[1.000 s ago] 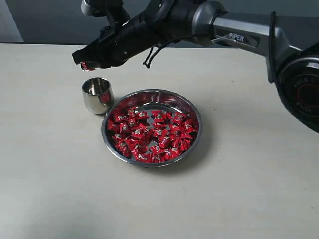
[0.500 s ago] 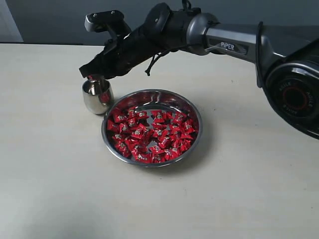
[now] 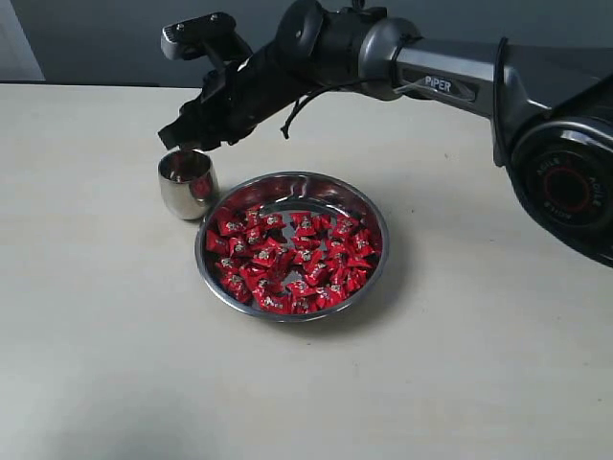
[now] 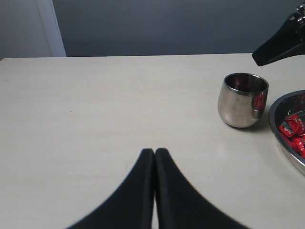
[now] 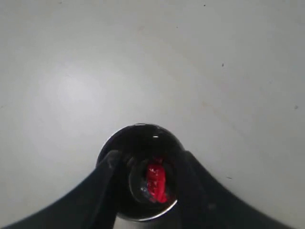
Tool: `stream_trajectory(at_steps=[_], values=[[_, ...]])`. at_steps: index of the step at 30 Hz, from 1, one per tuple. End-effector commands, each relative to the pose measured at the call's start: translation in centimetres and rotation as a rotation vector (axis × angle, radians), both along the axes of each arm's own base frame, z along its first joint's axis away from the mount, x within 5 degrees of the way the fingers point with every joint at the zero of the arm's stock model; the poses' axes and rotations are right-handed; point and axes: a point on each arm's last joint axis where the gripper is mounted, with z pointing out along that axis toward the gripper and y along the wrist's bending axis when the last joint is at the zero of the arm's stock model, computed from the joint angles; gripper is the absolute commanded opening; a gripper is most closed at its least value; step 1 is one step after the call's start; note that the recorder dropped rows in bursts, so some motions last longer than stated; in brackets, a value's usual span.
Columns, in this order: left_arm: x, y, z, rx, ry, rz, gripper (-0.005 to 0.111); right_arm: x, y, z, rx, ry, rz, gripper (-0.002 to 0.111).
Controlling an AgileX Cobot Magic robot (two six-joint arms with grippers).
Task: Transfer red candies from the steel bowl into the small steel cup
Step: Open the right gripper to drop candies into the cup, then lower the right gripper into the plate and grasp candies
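The steel bowl (image 3: 374, 222) sits mid-table, heaped with red candies (image 3: 287, 259). To its left stands the small steel cup (image 3: 187, 184), which also shows in the left wrist view (image 4: 242, 100). My right gripper (image 3: 179, 139) hovers just above the cup mouth with its jaws open. In the right wrist view one red candy (image 5: 156, 181) lies at the bottom of the cup (image 5: 140, 138), between the spread fingertips (image 5: 112, 160). My left gripper (image 4: 154, 152) is shut and empty, high over bare table well away from the cup.
The right arm (image 3: 441, 72) reaches across the back of the table from the right. The bowl's rim (image 4: 281, 143) edges into the left wrist view beside the cup. A dark wall runs behind the table's far edge.
My right gripper came down from above and left of the cup to its mouth, opened, and the red candy it held now lies inside the cup.
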Motion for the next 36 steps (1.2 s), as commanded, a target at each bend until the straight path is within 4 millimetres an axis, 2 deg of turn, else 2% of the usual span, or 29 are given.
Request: stream_trajectory(at_steps=[1, 5, 8, 11, 14, 18, 23, 36], values=[[0.0, 0.0, 0.0, 0.0, -0.011, -0.005, 0.0, 0.1, -0.3, 0.1, -0.019, -0.005, 0.0, 0.05], [0.0, 0.0, 0.0, 0.0, -0.011, -0.005, 0.0, -0.6, -0.7, 0.9, -0.068, 0.048, 0.022, 0.051], [0.0, 0.0, 0.0, 0.0, -0.011, -0.005, 0.0, -1.9, -2.2, 1.9, -0.231, 0.136, 0.04, 0.05], [0.0, 0.0, 0.0, 0.0, -0.011, -0.005, 0.0, -2.1, -3.0, 1.1, -0.332, 0.176, 0.034, 0.046], [0.0, 0.0, 0.0, 0.0, -0.011, -0.005, 0.0, -2.2, -3.0, -0.3, -0.359, 0.223, 0.045, 0.046], [0.0, 0.0, 0.0, 0.0, -0.011, -0.005, 0.0, -2.2, -3.0, -3.1, -0.408, 0.301, 0.057, 0.046], [0.0, 0.0, 0.0, 0.0, -0.011, -0.005, 0.0, -2.2, -2.9, -4.9, -0.424, 0.338, 0.044, 0.046], [0.0, 0.0, 0.0, 0.0, -0.011, -0.005, 0.0, -2.0, -2.7, -4.8, -0.399, 0.328, 0.033, 0.046]])
